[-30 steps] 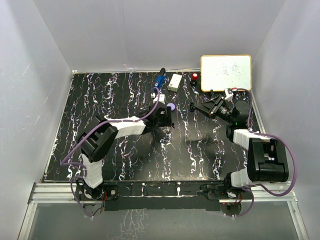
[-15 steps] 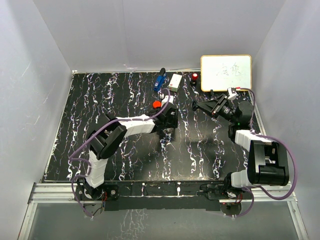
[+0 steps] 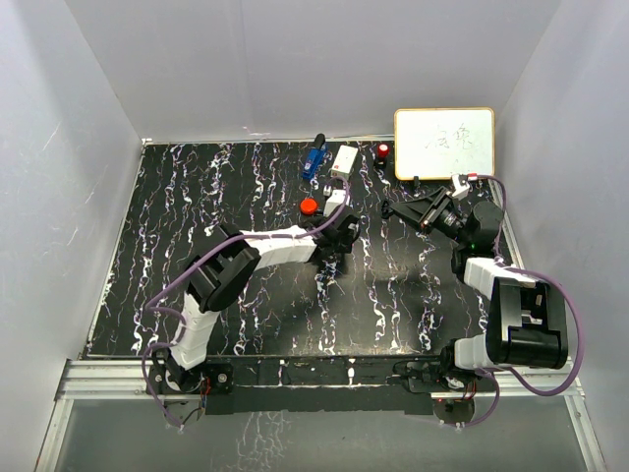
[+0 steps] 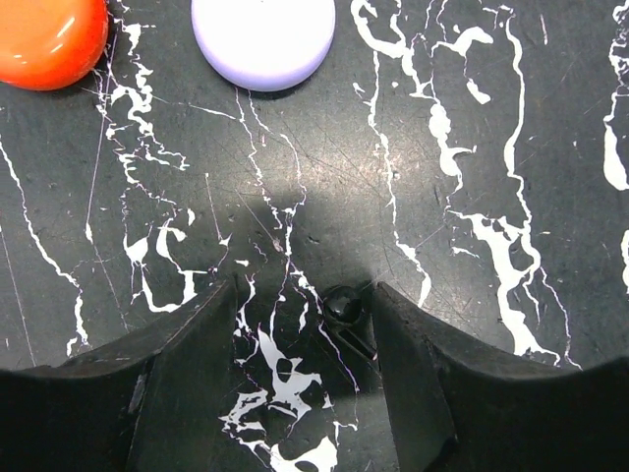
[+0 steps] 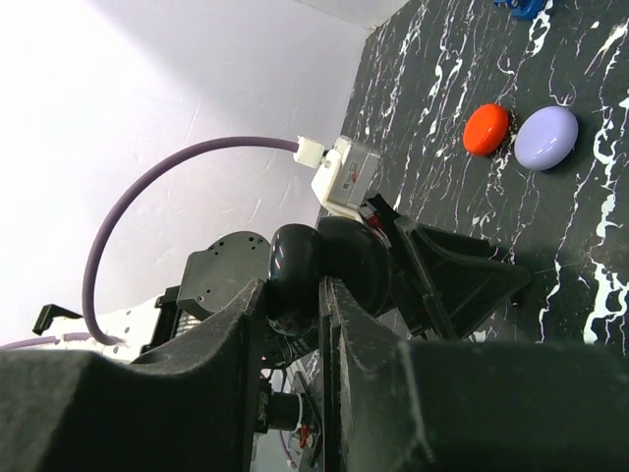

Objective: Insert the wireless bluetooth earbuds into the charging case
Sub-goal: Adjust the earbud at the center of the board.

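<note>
Lying between left gripper (image 4: 305,295) fingers is a tiny glossy black earbud (image 4: 343,308).

The work surface is a black tabletop (image 3: 177,197) with irregular white veining, enclosed by plain pale walls on three sides. Along its far edge lie a blue object (image 3: 314,157), a white box (image 3: 344,161) just beside it, and a small red-topped item (image 3: 382,151). A whiteboard (image 3: 444,143) bearing handwriting occupies the far right corner; whether it lies flat or leans cannot be determined. Near the centre, a red round case (image 4: 44,34) and a lavender round case (image 4: 262,39) rest side by side, not touching. A black earbud (image 4: 343,307) lies on the surface nearer than both, well apart from them.
</note>
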